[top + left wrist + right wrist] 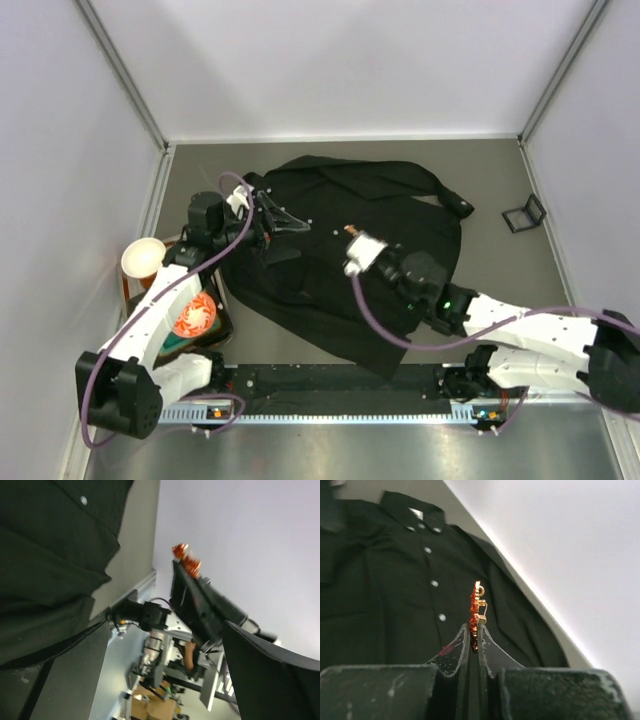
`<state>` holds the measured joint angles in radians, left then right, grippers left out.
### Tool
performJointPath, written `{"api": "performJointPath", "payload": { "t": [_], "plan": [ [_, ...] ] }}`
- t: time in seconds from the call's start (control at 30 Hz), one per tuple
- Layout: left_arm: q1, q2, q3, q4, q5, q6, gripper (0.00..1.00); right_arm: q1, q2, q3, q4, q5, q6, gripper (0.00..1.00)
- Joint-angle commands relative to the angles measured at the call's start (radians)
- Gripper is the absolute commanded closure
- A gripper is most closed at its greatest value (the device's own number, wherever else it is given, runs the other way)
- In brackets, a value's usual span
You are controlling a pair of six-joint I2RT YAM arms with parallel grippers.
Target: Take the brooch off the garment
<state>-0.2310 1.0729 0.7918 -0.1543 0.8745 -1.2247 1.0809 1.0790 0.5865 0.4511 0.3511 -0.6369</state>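
The brooch [476, 607], a tiny red-orange pin with a gold clasp, stands on edge between the fingertips of my right gripper [475, 636], which is shut on it. It hangs above the black garment [395, 605], clear of the fabric. From above, the right gripper [352, 238] and the brooch [350, 230] are over the shirt's chest. The garment [320, 190] lies spread on the table. My left gripper [278, 226] stands open over the shirt's left side with nothing between its fingers. The left wrist view shows the brooch [186, 562] held aloft and the garment [45, 555] at its left.
A paper cup [143, 258] and a round orange disc [194, 315] on a dark tray [222, 322] sit at the left beside the left arm. A small black frame [524, 213] lies at the far right. White walls close in the table.
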Motion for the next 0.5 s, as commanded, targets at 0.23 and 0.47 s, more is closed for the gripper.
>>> {"api": "performJointPath", "payload": {
  "t": [0.23,0.47],
  "plan": [
    [0.01,0.104,0.161,-0.117,-0.118,0.363,0.02,-0.703,-0.215,-0.106,-0.218,-0.328,0.836,1.0],
    [0.002,0.17,0.149,-0.047,-0.101,0.396,0.02,-1.235,-0.094,-0.103,-0.209,-0.714,1.259,1.0]
  ]
}}
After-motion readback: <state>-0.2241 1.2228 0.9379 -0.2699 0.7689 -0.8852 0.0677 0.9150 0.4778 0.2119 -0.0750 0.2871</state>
